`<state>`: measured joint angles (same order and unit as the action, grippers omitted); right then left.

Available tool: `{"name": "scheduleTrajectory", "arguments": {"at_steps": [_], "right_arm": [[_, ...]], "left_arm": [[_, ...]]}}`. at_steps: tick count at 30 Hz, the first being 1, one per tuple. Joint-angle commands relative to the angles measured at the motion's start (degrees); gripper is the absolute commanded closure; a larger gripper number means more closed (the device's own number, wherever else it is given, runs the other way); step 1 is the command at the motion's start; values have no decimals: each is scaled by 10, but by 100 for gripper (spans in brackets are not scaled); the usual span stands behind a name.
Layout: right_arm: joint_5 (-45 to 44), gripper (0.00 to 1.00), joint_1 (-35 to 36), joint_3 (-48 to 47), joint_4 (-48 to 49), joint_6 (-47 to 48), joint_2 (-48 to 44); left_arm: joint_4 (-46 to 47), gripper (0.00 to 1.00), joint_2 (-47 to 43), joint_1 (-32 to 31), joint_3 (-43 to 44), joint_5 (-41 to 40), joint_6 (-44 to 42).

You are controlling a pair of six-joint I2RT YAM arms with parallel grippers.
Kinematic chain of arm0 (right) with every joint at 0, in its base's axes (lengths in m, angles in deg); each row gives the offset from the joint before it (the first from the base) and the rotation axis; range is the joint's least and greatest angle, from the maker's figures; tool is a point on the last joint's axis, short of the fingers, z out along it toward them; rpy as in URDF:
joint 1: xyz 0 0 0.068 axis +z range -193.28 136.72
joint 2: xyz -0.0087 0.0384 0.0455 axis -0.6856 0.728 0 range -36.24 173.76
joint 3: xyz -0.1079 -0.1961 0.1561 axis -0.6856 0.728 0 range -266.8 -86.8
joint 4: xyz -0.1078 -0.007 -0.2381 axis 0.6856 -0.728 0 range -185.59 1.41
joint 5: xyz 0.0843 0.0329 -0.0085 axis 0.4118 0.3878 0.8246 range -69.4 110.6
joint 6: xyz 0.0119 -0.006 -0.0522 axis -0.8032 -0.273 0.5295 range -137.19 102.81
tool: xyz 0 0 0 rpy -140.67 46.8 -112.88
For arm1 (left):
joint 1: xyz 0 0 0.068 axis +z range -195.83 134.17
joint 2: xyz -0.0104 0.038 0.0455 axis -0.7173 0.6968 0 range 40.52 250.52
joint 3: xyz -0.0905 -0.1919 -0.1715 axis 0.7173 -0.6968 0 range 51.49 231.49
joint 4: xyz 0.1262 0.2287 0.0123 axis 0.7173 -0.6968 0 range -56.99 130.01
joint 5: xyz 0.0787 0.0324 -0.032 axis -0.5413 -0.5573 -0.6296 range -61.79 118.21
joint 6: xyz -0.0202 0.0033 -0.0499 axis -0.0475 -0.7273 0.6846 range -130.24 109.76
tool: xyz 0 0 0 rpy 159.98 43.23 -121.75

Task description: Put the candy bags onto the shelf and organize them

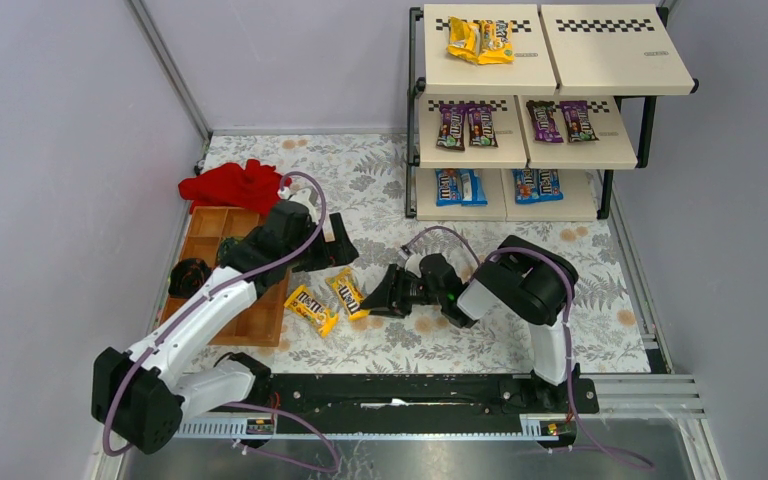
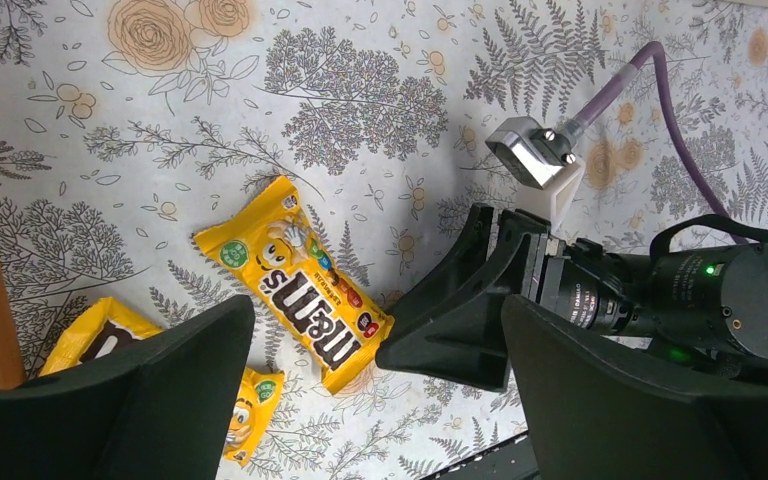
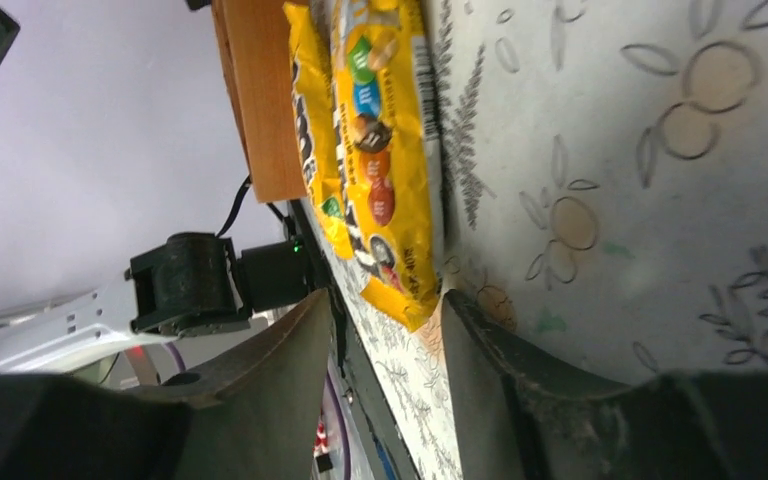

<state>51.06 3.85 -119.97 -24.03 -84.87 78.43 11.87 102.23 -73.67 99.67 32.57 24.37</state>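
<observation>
Two yellow candy bags lie on the floral table, one (image 1: 347,292) beside the other (image 1: 310,308). My right gripper (image 1: 372,298) lies low on the table, open, with its tips at the end of the nearer bag (image 3: 385,150). In the right wrist view the gripper (image 3: 380,325) has that bag's corner between its fingertips, unclamped. My left gripper (image 1: 343,255) hovers open above the same bag (image 2: 295,290), with nothing between its fingers (image 2: 130,400). The right gripper (image 2: 385,338) touches the bag's end there. The shelf (image 1: 600,60) at the back right holds yellow (image 1: 480,40), purple-brown (image 1: 465,125) and blue (image 1: 458,186) bags.
A brown wooden compartment tray (image 1: 222,225) lies left of the loose bags, under my left arm. A red cloth (image 1: 235,185) lies behind it and a small black object (image 1: 188,275) at its left edge. Purple walls enclose the table.
</observation>
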Motion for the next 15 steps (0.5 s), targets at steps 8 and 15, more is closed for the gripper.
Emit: {"name": "scheduleTrajectory", "arguments": {"at_steps": [8,15], "right_arm": [[-23,88,-7,-29,-75,54,-6],[56,100,-109,20,-101,122,-55]], "left_arm": [[63,1,7,1,-1,32,19],[113,1,13,-1,-45,71,51]]}}
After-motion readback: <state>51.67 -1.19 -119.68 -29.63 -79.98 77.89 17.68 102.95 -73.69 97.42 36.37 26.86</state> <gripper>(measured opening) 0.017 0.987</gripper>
